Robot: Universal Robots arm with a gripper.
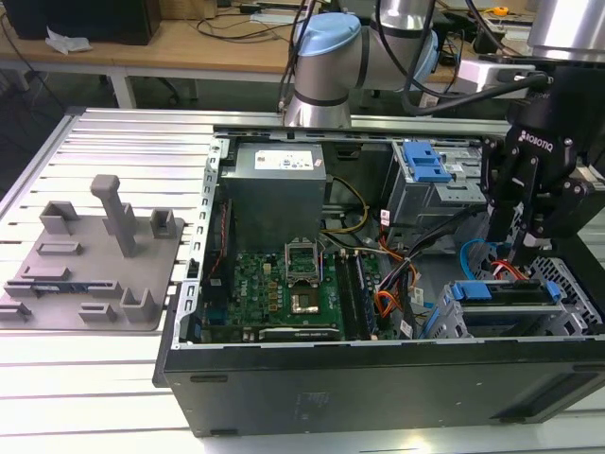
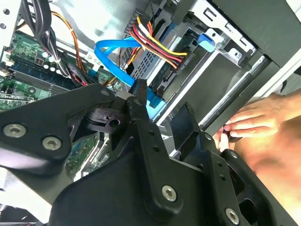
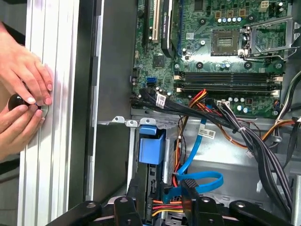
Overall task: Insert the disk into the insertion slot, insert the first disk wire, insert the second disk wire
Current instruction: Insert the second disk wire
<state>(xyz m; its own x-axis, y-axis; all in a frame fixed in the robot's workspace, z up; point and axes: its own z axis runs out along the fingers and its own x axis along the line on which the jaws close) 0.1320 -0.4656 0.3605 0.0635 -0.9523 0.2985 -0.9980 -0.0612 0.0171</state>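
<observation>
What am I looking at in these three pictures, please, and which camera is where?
A robot arm with a black gripper hangs over an open computer case on a ribbed metal table. The exterior view is shot from off the arm; both wrist views come from cameras riding on it, looking past the gripper into the case. A grey fixture lies on the table, at the exterior view's left. The disk, in its blue frame, sits in the slot just below the gripper, near a blue cable. A person's hands rest on the table beside the case. Whether the gripper holds anything I cannot tell.
</observation>
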